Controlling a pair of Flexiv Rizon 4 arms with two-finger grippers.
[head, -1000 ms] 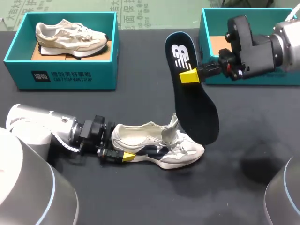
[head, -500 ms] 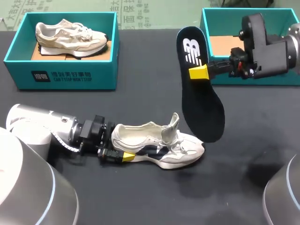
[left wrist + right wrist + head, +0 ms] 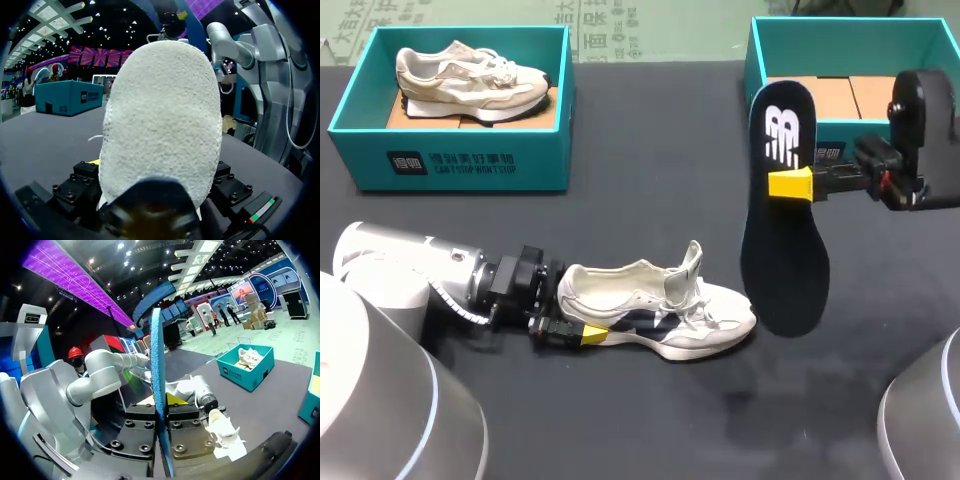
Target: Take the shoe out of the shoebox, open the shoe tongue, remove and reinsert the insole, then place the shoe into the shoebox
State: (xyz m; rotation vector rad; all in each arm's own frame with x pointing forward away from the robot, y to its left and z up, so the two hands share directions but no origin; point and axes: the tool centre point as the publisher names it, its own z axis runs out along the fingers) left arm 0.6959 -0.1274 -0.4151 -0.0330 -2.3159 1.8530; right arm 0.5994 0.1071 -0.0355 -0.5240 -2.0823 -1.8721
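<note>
The shoe (image 3: 660, 310) stands on its sole on the dark tabletop (image 3: 650, 180), toe towards the right arm, tongue raised. The left pincer (image 3: 582, 335) is at the heel. One yellow tip bears on the heel's near side. In the left wrist view the heel fills the space between the finger mounts, so the pincer is pinching the shoe.

The right pincer (image 3: 790, 185) is pressed together on the black insole (image 3: 782, 210), gripping it near the heel end. The insole hangs roughly upright in the air, logo end up and toe end down, just beside the shoe's toe. The right wrist view shows it edge-on between the two fingers.

The teal shoebox (image 3: 850, 45) stands behind the insole at the far right. A second box (image 3: 450, 155) at the far left holds another shoe (image 3: 470, 75).
</note>
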